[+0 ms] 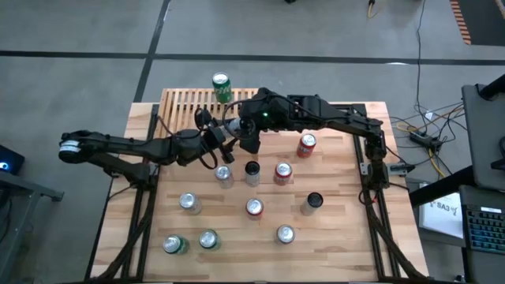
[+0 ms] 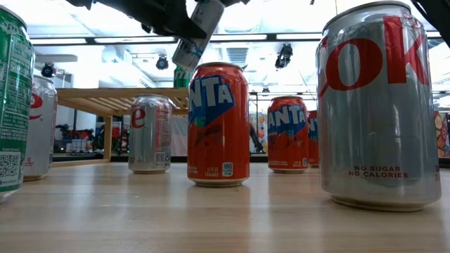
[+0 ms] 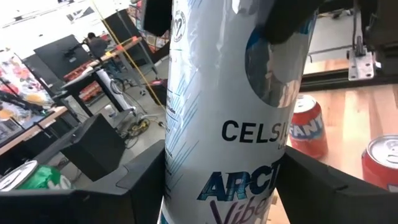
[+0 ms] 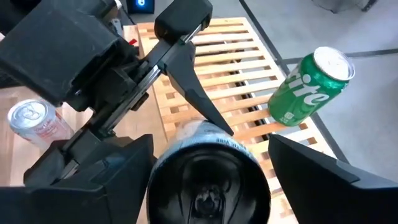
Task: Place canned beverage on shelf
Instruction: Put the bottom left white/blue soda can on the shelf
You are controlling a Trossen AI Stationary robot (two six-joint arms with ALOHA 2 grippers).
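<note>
The tall white can (image 3: 230, 124) looks smooth, slippery, probably heavy; left gripper (image 3: 217, 186) grasps its sides; right gripper (image 4: 208, 180) straddles its top, grip unclear.

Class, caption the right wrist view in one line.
Both grippers meet on a tall white can above the shelf, where a green can stands.

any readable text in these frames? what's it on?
"CELSI", "ARCT", "Vibe": white can between both grippers.
"ANTA": orange can.
"ANTA": second orange can.
"OK", "NO SUGAR NO CALORIES": silver can.
"ite": green can on shelf.
Fine print, barcodes: too small to read.
</note>
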